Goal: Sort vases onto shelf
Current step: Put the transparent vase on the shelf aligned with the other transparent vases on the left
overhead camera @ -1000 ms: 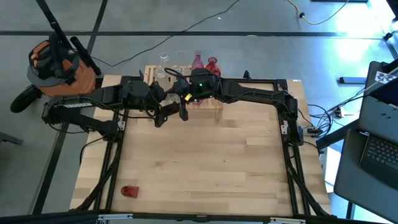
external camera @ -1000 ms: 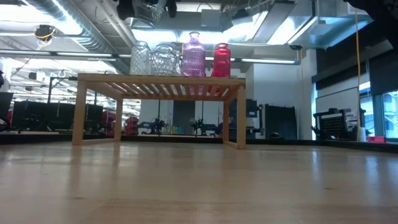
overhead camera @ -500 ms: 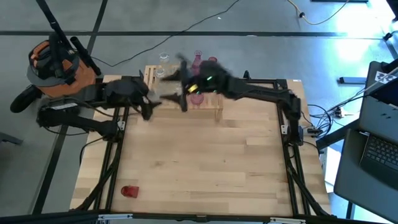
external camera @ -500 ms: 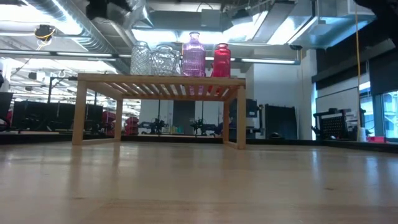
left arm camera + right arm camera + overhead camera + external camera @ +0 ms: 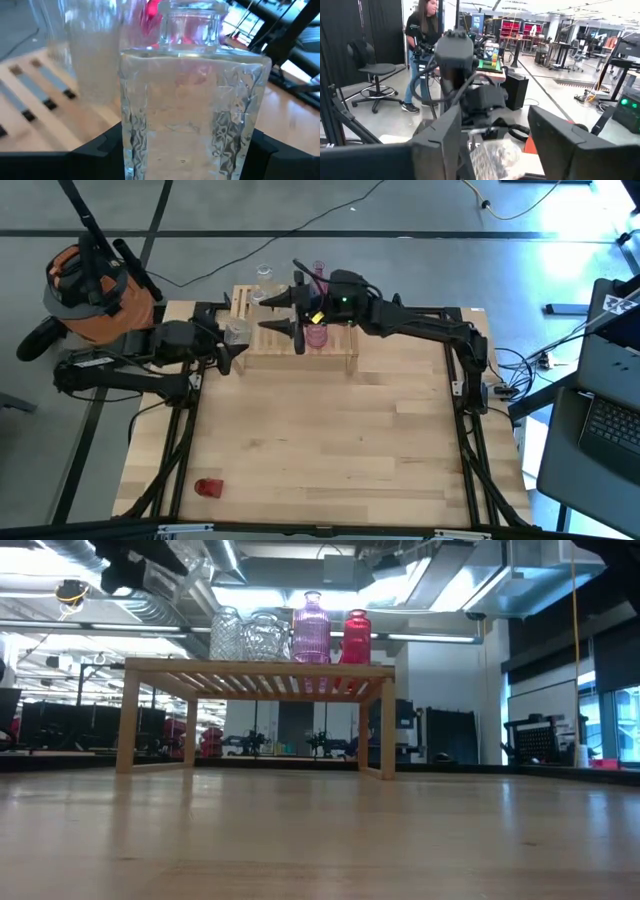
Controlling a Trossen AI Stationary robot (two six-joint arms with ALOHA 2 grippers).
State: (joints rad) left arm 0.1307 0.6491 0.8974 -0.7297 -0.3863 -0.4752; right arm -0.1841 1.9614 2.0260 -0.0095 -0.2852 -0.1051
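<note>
Since the earlier frame, left gripper (image 5: 232, 340) has withdrawn to the shelf's (image 5: 268, 352) left end, upper centre. Left wrist view: closed on an upright clear vase (image 5: 192, 107). Right gripper (image 5: 288, 310), open, hovers above.

readable text: none | labels: none legible | signs: none legible in any view
</note>
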